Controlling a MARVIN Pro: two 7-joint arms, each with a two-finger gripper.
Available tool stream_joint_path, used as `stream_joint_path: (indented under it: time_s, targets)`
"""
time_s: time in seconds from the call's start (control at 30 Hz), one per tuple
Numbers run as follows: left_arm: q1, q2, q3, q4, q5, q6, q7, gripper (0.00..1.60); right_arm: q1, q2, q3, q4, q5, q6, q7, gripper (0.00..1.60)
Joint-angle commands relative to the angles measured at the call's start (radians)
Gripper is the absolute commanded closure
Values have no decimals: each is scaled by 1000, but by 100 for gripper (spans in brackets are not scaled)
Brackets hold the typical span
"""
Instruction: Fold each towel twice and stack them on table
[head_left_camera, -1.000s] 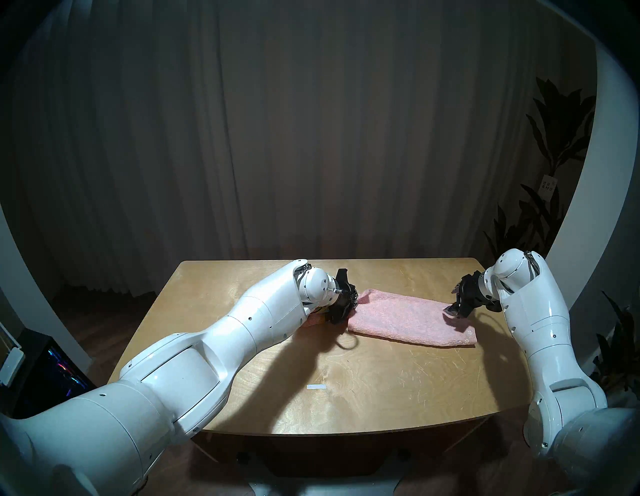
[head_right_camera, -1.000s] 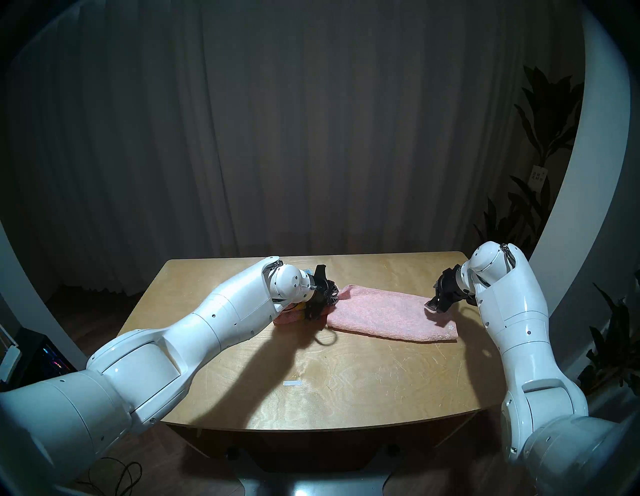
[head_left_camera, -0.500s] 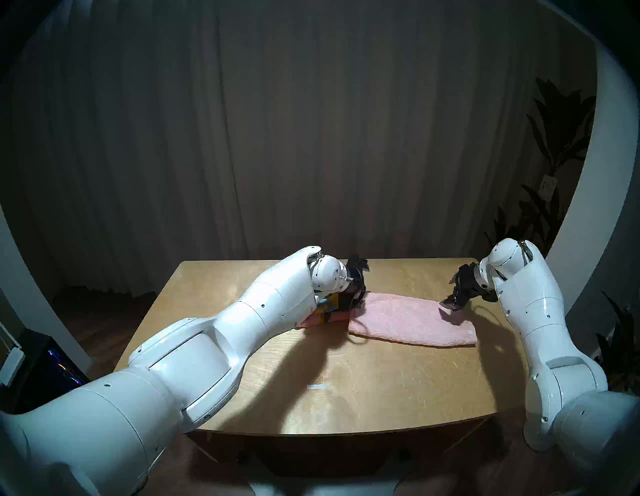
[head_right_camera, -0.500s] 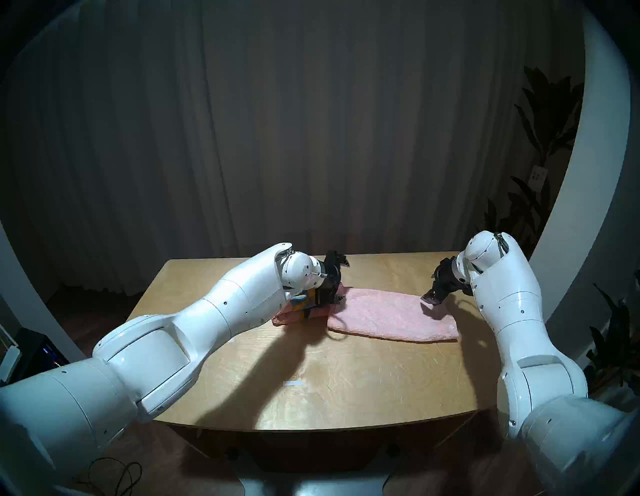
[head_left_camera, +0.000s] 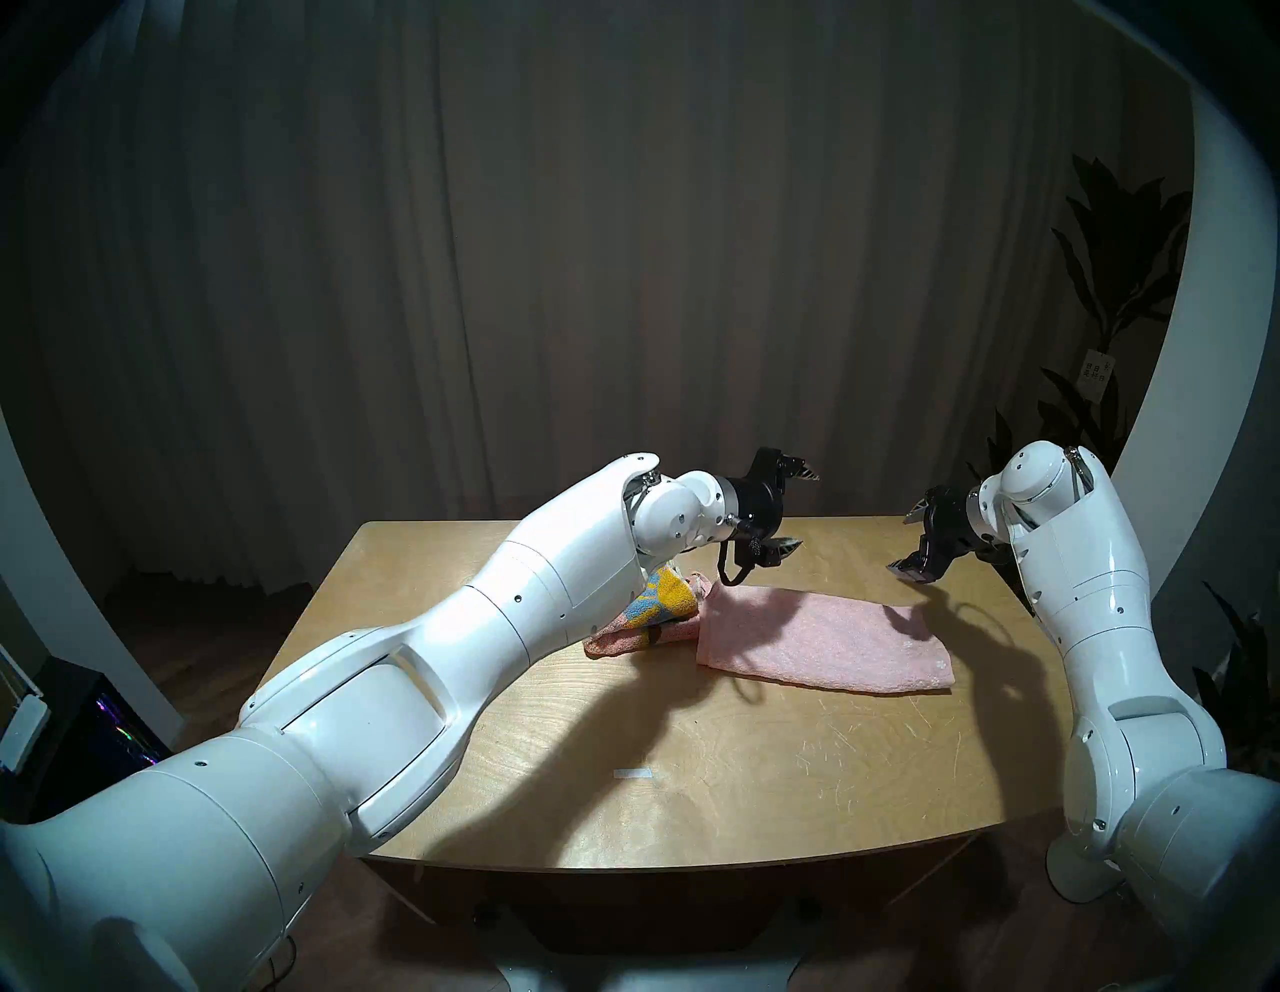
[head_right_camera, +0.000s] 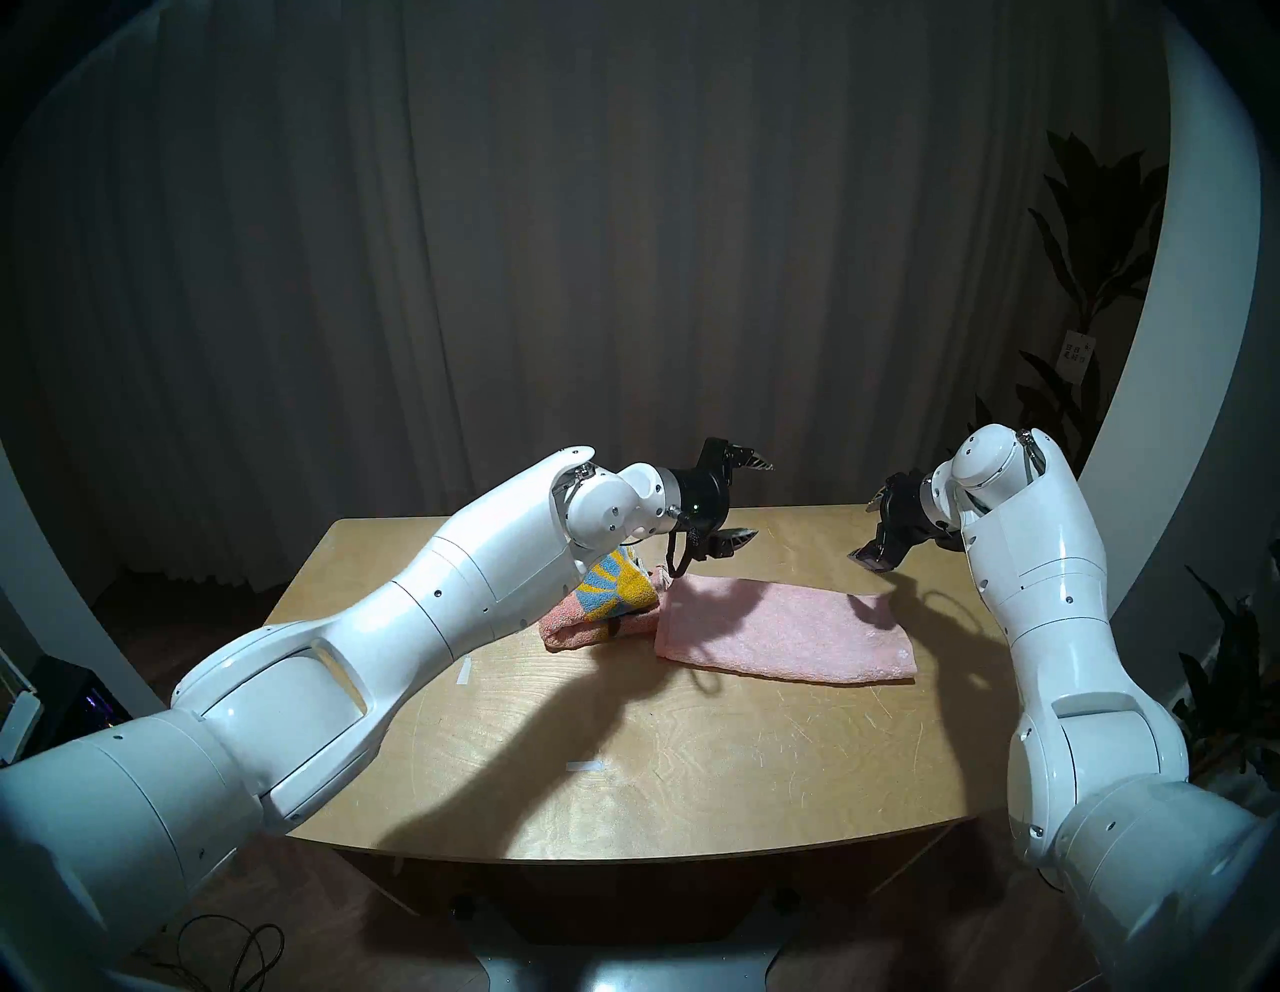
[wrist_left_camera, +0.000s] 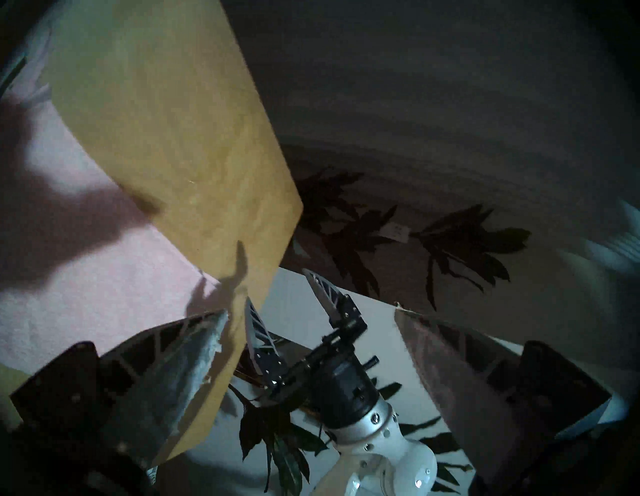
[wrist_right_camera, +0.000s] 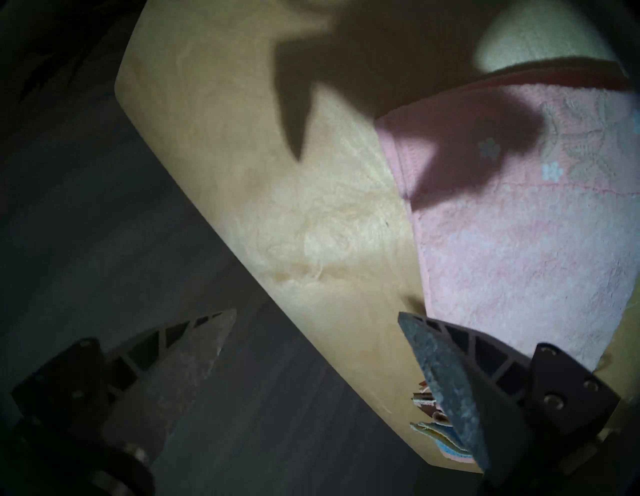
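The pale pink terry towel (head_left_camera: 824, 644) lay folded into a long strip on the grainy plywood bench (head_left_camera: 692, 762), toward its far right corner. Just beside it, the sunflower towel (head_left_camera: 651, 616) sat folded. Left pincer (head_left_camera: 796, 509) and right pincer (head_left_camera: 907, 544) hung above, both spread, pinching nothing.

back: dark grey curtain (head_left_camera: 623, 242) in long folds, down to the floor | floor: brown wood (head_left_camera: 187, 623) | right side: white curved wall (head_left_camera: 1170, 429), leafy plant (head_left_camera: 1108, 277) with small white label (head_left_camera: 1096, 370) | left low corner: dark box (head_left_camera: 104, 734) with coloured lights | light: dim, from above
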Motion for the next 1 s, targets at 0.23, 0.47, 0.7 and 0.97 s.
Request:
stream_joint_path:
  time_s: [0.23,0.47,0.7,0.97]
  targets:
    - [17,155,-42,-101,48,46,-64,0,-46,-10,30,-131,65,40,-55,0]
    - [42,240,-54,-114,86,43,-78,0,-87,-22,39,-183,90,53,-84,0]
    - [68,327,-80,-130,112,44,-101,0,-128,-30,50,-238,112,64,-107,0]
    - [107,424,-112,-161,142,44,-136,0,-175,-33,75,-313,135,76,-127,0]
